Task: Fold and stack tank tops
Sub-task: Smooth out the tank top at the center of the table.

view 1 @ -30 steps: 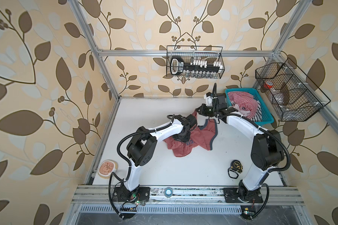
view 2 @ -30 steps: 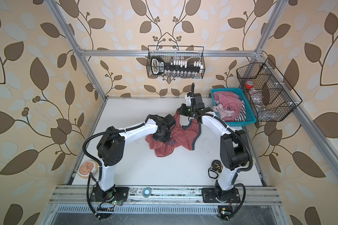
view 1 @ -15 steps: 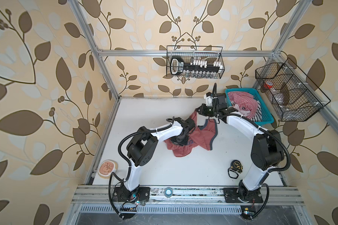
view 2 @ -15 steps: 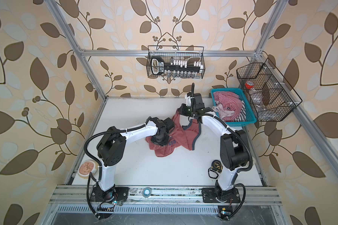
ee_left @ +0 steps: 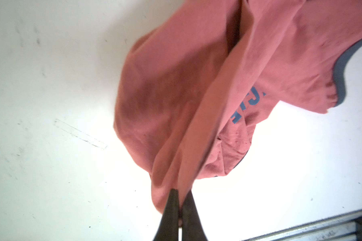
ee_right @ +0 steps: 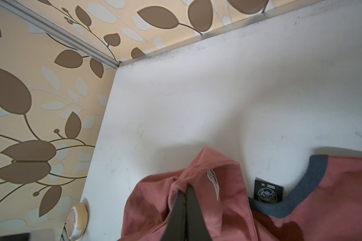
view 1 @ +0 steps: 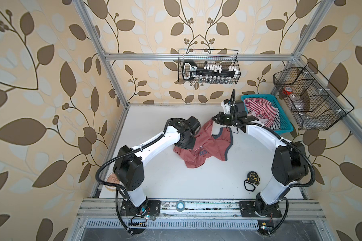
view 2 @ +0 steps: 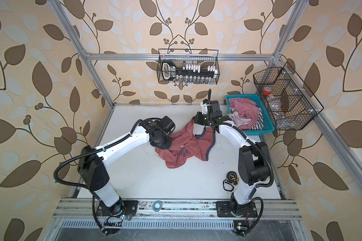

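A dusty red tank top (view 1: 209, 144) with blue-grey trim lies crumpled in the middle of the white table (view 1: 155, 116). My left gripper (ee_left: 181, 193) is shut on a fold at its left edge, and cloth bunches out between the dark fingers. My right gripper (ee_right: 186, 189) is shut on the far end of the same tank top (ee_right: 332, 187) and holds it raised near the basket. A size label (ee_right: 268, 189) shows by the neckline. The red-and-white striped tank top (view 1: 259, 110) is heaped in the blue basket (view 1: 284, 123) at the back right.
A black tape measure (view 1: 252, 177) lies on the table by the right arm's base. A tape roll (view 1: 180, 205) sits on the front rail. A round tan object (view 1: 111, 181) is on the table near its left edge. Wire baskets hang on the back wall (view 1: 208, 68) and right wall (view 1: 309, 104).
My left jaws have closed on the red tank top's fold, and the left wrist has shifted slightly. The right arm still holds the raised end in the same place.
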You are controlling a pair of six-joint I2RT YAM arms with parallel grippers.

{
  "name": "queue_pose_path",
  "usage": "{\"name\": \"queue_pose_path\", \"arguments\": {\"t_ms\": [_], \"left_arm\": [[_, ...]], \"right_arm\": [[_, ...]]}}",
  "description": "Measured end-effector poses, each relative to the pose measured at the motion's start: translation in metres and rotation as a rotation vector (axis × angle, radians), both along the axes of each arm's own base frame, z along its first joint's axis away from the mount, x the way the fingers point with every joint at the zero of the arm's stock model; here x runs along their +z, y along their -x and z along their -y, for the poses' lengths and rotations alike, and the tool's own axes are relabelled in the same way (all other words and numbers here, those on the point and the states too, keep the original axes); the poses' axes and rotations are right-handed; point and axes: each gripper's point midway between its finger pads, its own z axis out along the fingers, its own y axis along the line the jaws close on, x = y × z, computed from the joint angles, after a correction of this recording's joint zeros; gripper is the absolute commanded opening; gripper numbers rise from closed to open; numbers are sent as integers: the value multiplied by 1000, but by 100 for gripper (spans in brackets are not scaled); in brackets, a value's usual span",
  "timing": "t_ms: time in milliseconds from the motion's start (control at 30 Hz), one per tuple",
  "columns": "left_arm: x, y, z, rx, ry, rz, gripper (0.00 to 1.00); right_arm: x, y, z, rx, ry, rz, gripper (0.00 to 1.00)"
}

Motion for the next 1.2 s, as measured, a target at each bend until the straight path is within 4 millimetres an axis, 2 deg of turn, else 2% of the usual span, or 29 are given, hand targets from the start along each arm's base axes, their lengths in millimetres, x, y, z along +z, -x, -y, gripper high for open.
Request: {"name": "queue_pose_path", "arguments": {"t_ms": [133, 300, 400, 533, 667, 733, 800, 833, 933, 1000, 1067, 1133, 1200], "left_arm": [[10, 5, -12, -24, 53, -10, 3], [1, 9, -30, -48, 63, -57, 13], [-7, 6, -32, -68, 70, -86, 22], [-33, -2, -22, -111, 67, -174, 43], [-69, -12, -11, -106, 47, -270, 48], [-75, -13, -13, -87, 29, -281, 47], [-70, -16, -17, -60, 19, -259, 45], [-61, -17, -18, -41, 27, -233, 43], [-22, -16, -19, -7, 77, -127, 38], [8, -7, -19, -8, 122, -46, 38], [27, 9, -15, -31, 144, -1, 39], [30, 28, -5, -72, 143, -7, 39], [10, 46, 6, -109, 107, -64, 37]], "right_arm": [[12, 7, -1, 20, -11, 23, 0], [14, 12, -2, 36, -11, 26, 0], [11, 13, -3, 43, -11, 20, 0], [4, 13, -6, 53, -12, 2, 0], [-10, 13, -10, 63, -9, -30, 0], [-15, 13, -11, 67, -9, -41, 0], [-17, 13, -11, 69, -8, -46, 0], [-18, 13, -11, 70, -9, -47, 0], [-19, 13, -11, 75, -7, -47, 0], [-20, 13, -12, 79, -6, -48, 0], [-21, 13, -12, 82, -5, -50, 0], [-23, 13, -13, 86, -4, -53, 0], [-25, 13, -13, 88, -4, -58, 0]]}}
